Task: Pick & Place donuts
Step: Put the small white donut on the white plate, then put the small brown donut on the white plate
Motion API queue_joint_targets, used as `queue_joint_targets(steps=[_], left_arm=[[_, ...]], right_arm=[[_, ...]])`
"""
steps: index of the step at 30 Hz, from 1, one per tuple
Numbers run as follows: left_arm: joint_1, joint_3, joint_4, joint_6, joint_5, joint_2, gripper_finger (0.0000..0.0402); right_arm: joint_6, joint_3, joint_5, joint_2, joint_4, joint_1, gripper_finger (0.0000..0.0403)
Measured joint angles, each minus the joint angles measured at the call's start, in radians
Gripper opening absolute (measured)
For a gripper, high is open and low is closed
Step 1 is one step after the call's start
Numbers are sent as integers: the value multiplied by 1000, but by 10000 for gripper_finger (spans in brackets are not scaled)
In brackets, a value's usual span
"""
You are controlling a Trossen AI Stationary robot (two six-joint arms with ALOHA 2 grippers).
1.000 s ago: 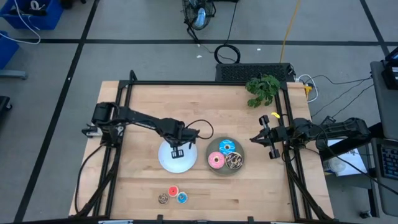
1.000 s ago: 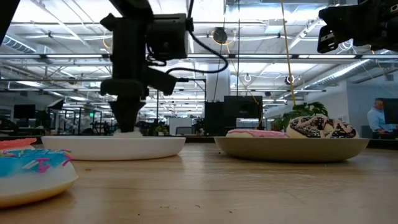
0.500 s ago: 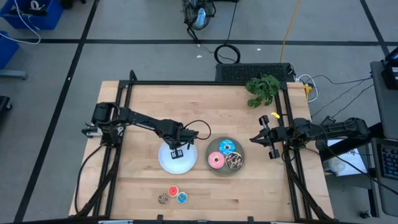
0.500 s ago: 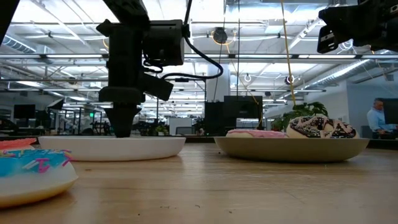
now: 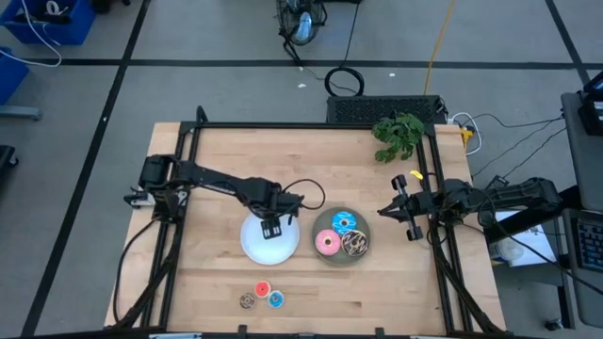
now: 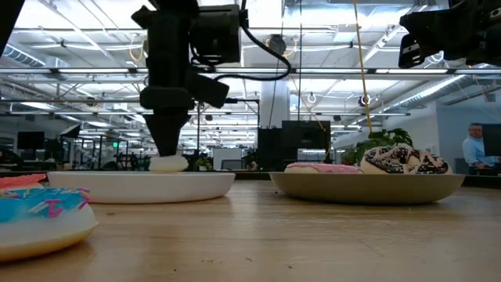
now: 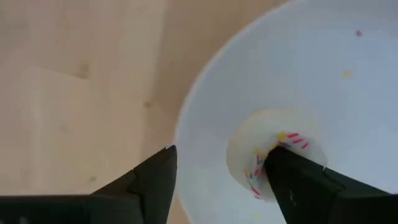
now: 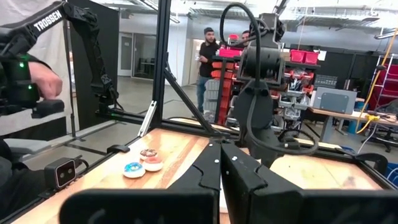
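With my left end effector (image 5: 271, 229) spread apart above the tiny white-pink ring donut (image 7: 273, 163) on the round white plate (image 5: 256, 247), 3 tiny donuts (image 5: 261, 295) wait at the counter's (image 5: 217, 160) 6 o'clock edge, while my right end effector (image 5: 384, 211) waits shut at 3 o'clock.

Left gripper (image 5: 271, 229) blocks white plate (image 5: 254, 247); bare wood between plates narrow (front donuts (image 5: 262, 295) unobstructed).

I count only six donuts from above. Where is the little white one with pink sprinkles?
The white-pink donut lies on the white plate, left of the grey plate, hidden from above by the open left gripper over it.
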Motion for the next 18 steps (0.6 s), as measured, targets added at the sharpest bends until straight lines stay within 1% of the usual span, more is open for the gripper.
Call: queue_joint_targets(steps=[2, 4, 7, 11, 14, 18], left_arm=[[0, 18, -28, -28, -20, 0, 239], [2, 19, -32, -29, -6, 0, 232], [-15, 19, -32, 23, -25, 0, 229], [-65, 19, -30, 107, -36, 0, 236], [-81, 19, -24, 76, -83, 0, 236], [-76, 45, -62, 67, -105, 0, 237]], right_arm=[[0, 0, 0, 0, 0, 0, 0], [0, 0, 1, 0, 0, 0, 0], [3, 0, 1, 0, 0, 0, 0], [3, 0, 1, 0, 0, 0, 0], [3, 0, 1, 0, 0, 0, 0], [2, 0, 1, 0, 0, 0, 0]])
